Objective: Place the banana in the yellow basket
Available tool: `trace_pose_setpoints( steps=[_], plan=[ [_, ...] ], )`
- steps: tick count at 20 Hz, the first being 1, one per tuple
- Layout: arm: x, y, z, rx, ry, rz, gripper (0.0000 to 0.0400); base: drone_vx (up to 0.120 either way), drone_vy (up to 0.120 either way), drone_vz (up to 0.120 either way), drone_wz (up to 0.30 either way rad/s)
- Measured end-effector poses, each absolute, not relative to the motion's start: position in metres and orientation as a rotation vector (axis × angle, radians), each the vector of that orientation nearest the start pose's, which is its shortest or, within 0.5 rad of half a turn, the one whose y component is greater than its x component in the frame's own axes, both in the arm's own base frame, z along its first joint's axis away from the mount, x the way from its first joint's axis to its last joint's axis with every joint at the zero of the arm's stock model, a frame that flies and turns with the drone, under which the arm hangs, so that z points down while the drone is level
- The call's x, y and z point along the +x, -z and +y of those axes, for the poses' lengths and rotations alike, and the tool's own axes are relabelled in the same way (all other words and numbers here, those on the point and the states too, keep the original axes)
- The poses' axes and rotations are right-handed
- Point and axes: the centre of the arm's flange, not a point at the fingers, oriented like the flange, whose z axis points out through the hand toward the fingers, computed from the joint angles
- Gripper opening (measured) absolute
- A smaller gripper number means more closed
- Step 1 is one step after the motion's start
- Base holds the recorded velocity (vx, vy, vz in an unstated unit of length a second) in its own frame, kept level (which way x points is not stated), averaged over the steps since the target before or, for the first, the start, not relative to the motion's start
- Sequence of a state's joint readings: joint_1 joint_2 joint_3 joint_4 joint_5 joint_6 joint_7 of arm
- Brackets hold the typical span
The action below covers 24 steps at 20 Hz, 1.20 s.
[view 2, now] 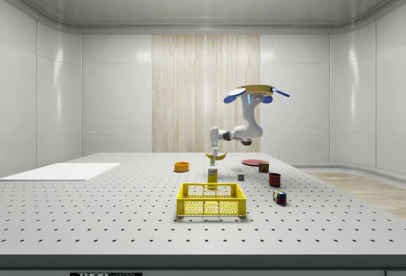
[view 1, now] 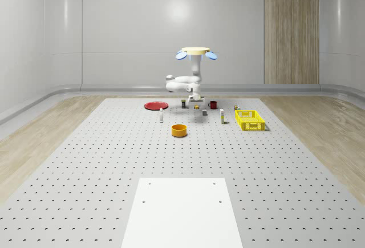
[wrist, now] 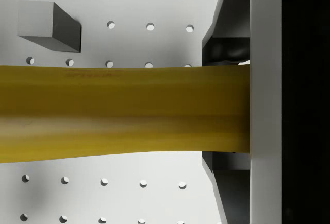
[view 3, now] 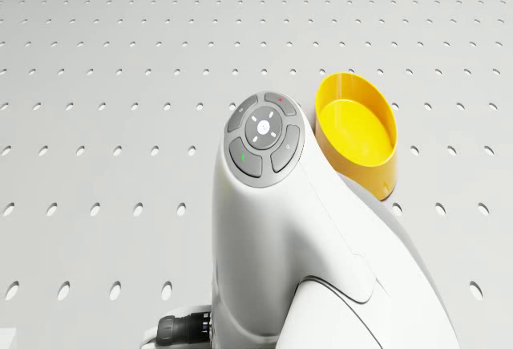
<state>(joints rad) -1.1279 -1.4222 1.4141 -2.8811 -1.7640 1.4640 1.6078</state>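
Yellow curved banana (wrist: 124, 113) was light, a bit soft and smooth-skinned, I'd guess, so a mid-body pinch made sense. Two-finger gripper (view 2: 216, 156) was clamped on it, hanging above the perforated grey table, well short of the yellow mesh basket (view 2: 211, 200) near its edge, with the drone (view 2: 256, 91) hovering overhead.

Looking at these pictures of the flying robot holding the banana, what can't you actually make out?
- Banana: both ends unseen in the wrist view, one cut by the picture's edge, one behind a finger.
- Small bottles near the yellow basket: too small to identify in the whole-scene view.
- Orange bowl: partly hidden behind the arm in the drone view.
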Motion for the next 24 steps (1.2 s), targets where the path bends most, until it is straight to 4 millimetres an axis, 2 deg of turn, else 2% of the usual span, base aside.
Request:
trace_pose_setpoints(
  steps=[2,10,20,24],
  plan=[
    [0.3068,-0.4753,0.0082,-0.004,-0.740,0.003,0.0193,0.000,0.120,0.040,0.000],
    [0.3068,-0.4749,0.0082,-0.004,-0.753,0.003,0.0194,0.000,0.120,0.120,0.000],
    [0.3068,-0.4748,0.0082,-0.004,-0.756,0.003,0.0194,0.000,0.120,0.036,0.000],
    [0.3068,-0.4748,0.0082,-0.004,-0.757,0.003,0.0194,0.100,0.120,0.000,0.000]
  ],
)
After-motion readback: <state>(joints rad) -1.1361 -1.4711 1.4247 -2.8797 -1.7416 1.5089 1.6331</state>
